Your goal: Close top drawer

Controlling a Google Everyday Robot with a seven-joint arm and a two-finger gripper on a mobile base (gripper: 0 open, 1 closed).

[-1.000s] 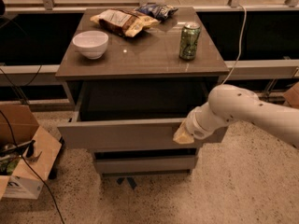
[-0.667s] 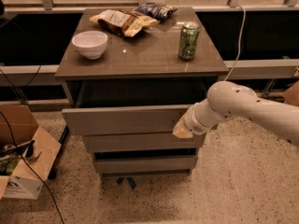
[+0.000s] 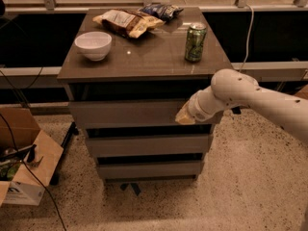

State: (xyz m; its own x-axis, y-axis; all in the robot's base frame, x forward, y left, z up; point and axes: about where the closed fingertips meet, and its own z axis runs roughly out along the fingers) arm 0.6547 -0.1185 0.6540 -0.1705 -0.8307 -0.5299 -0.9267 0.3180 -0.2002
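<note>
Shows a white robot arm reaching in from the right, ending in a pale yellowish hand (image 3: 185,115) pressed against the right end of the top drawer (image 3: 125,113). Hand's state, spread or pressed together: cannot tell. Touching the hand and stretching away to its left, the top drawer's plain grey front, seemingly almost home, sitting only slightly proud of the 2 lower drawer fronts (image 3: 149,144) beneath the hand.

Risk of skewing the drawer in its runners and jamming it short of shut, from pushing so far off-centre. Risk of rocking the whole cabinet and toppling the green can (image 3: 195,42) just above the hand, from too hard a shove. Risk of slipping off the smooth, handleless front into the dark gap below, from a glancing contact.

Above the hand, a glossy brown table (image 3: 144,64). Up and far to the left on it, a white bowl (image 3: 94,44); beyond that, a crumpled chip bag (image 3: 126,22) and a dark blue snack bag (image 3: 161,9). Below, a pale speckled floor (image 3: 250,186). Well to the left and lower, an open cardboard box (image 3: 24,162) with black cables trailing past. Up and to the right, a white cable (image 3: 249,28) hanging in front of a dark recess, with railing posts along the back.
</note>
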